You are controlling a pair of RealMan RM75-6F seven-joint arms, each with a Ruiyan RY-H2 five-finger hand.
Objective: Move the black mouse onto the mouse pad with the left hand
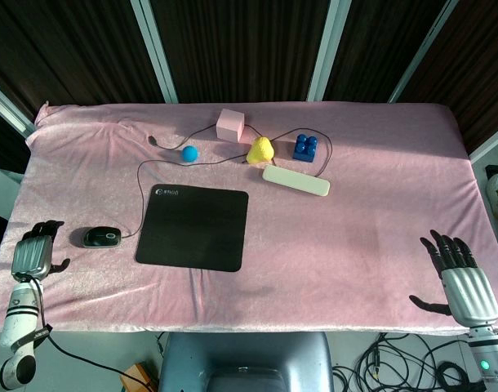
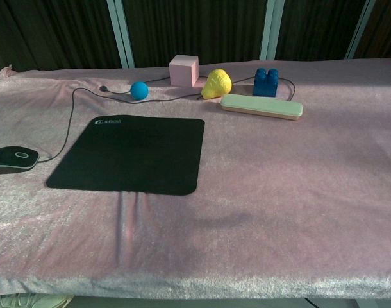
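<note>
Left robot hand (image 1: 37, 251) empty, fingers loosely apart, at counter edge. Black mouse (image 1: 101, 237) just beyond it, off mouse pad (image 1: 193, 226). Judged light, rigid, smooth shell; cable may drag. Grip across sides.

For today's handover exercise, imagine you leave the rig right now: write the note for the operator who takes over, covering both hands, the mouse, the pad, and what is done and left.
Left hand: at the table's near left edge, holding nothing, just left of the black mouse.
Right hand: open, fingers spread, at the near right edge, away from everything.
The mouse sits on the pink cloth, left of the mouse pad, not on it; its cable runs toward the back of the table.
Done: nothing yet.
Left: grip the mouse with the left hand and place it on the pad.
</note>
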